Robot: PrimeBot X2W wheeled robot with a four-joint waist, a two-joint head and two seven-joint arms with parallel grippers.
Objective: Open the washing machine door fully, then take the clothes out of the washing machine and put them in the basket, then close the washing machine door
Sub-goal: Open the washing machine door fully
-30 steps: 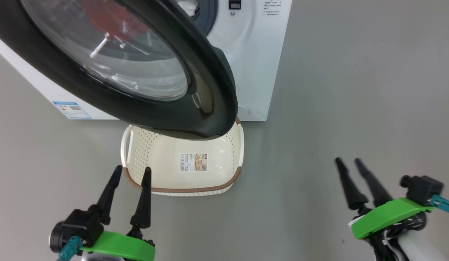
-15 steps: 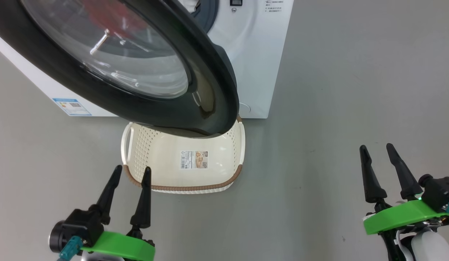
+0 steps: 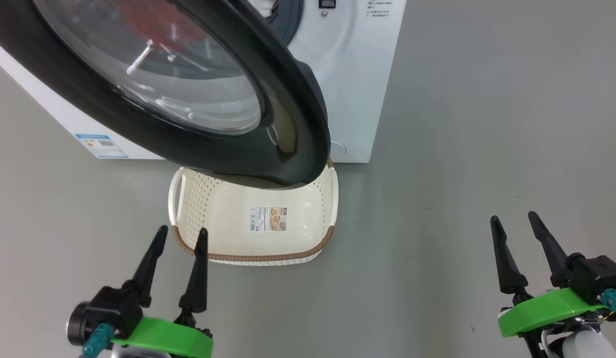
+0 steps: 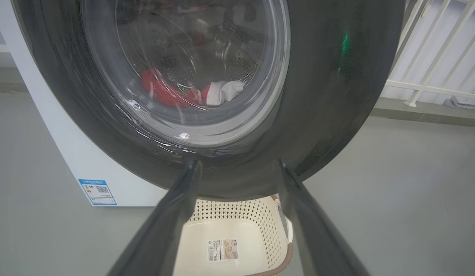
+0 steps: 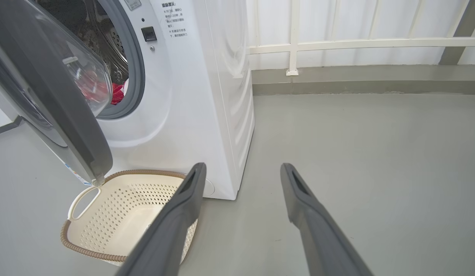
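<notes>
The door [image 3: 188,84] stands part open, swung out from the washer [image 3: 347,74], with its black rim hanging over the far end of the basket [image 3: 258,258] on the floor [image 3: 462,149]. The clothes [image 4: 172,94], one red piece and one white, are seen through the glass, lying in the drum. The left gripper [image 3: 183,229] is held close to the near left corner of the basket, and the right gripper [image 3: 513,216] is well apart at the near right. On both, the fingers are spread and nothing is held. The door is judged not yet fully open, so a reach for the drum would probably be blocked by the rim or the glass. If the glossy rim is pushed with a single finger, a slip is to be expected. If the door is swung wider to the left, the left gripper may be struck unless it is first withdrawn. The basket may be knocked aside by either arm, in which case the clothes would be dropped on the floor. If only the red piece is pinched, the white piece may be left in the drum.
</notes>
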